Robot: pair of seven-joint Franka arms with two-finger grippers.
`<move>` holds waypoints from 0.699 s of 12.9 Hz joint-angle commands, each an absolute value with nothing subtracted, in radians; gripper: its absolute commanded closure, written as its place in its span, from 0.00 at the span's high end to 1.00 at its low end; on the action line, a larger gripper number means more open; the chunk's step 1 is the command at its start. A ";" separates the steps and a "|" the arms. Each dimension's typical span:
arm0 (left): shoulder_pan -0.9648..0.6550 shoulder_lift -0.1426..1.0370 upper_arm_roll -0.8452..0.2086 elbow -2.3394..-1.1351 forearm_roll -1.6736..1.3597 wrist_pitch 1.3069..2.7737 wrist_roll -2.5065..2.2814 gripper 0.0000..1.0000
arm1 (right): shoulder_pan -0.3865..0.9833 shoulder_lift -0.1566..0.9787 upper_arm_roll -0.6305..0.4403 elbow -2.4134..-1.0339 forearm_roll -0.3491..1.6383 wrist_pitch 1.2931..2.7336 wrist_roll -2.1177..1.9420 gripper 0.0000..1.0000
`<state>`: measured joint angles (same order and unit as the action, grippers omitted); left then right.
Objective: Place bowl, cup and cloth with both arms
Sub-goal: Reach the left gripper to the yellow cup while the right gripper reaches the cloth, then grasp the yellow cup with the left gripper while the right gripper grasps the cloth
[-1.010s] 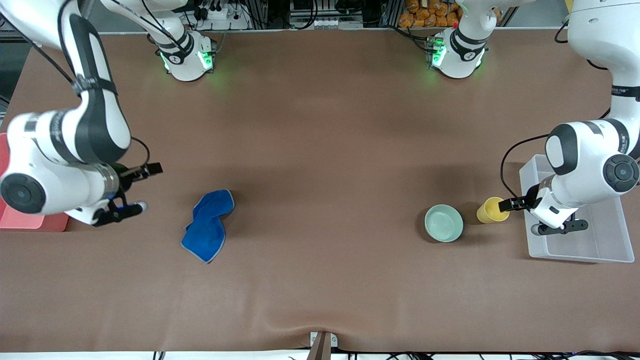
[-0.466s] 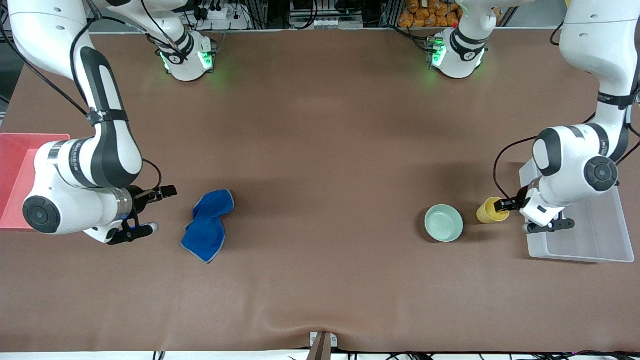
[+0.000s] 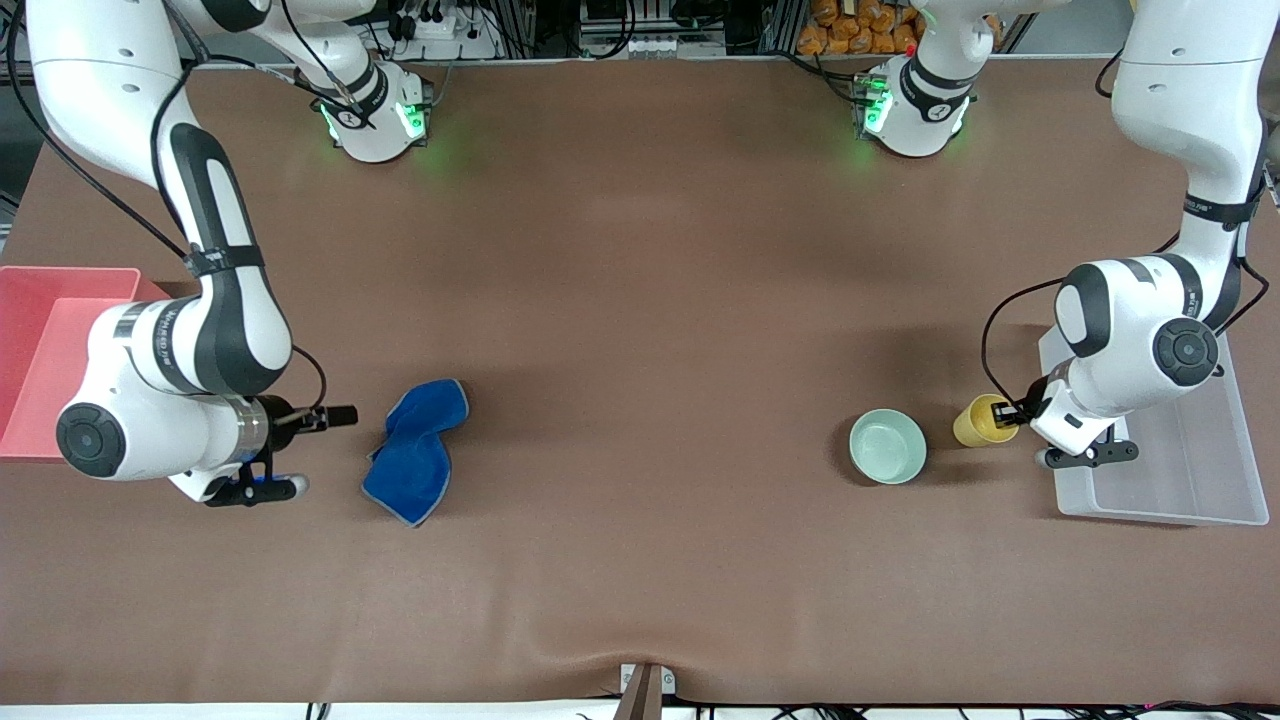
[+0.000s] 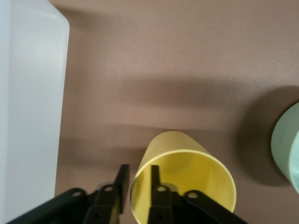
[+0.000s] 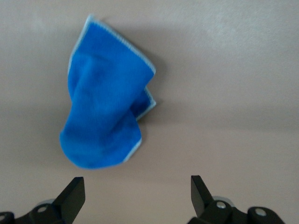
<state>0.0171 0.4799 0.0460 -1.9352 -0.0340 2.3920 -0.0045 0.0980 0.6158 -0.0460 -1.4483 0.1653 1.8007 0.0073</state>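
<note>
- Cloth (image 3: 416, 451), blue and crumpled, we see lying lengthwise toward the camera; right gripper (image 3: 300, 452) spread wide beside it.
- Bowl (image 3: 887, 447) sits beside cup (image 3: 981, 420).
- Left gripper (image 4: 138, 186) is closing on the upright cup's rim.
- Arm lettering unreadable.

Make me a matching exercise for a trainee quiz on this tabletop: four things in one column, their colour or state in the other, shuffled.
Column one:
1. cup
2. bowl
3. cloth
4. right gripper

Column two:
A. crumpled royal-blue, lying on the table
B. pale mint green, standing untouched beside the cup
C. open, short of the cloth
D. yellow, its rim being closed on by the left gripper, one finger inside and one outside

Pairs: 1-D, 2-B, 3-A, 4-C
</note>
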 commanded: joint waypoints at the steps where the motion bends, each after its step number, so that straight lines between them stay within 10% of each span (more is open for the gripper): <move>1: 0.017 0.468 0.049 -1.913 -0.052 2.390 0.020 0.00 | 0.107 0.652 -0.041 -1.416 0.230 1.854 0.177 1.00; 9: 0.018 0.434 0.081 -1.604 -0.077 1.953 0.015 0.00 | 0.112 0.660 -0.041 -1.477 0.346 2.006 0.368 1.00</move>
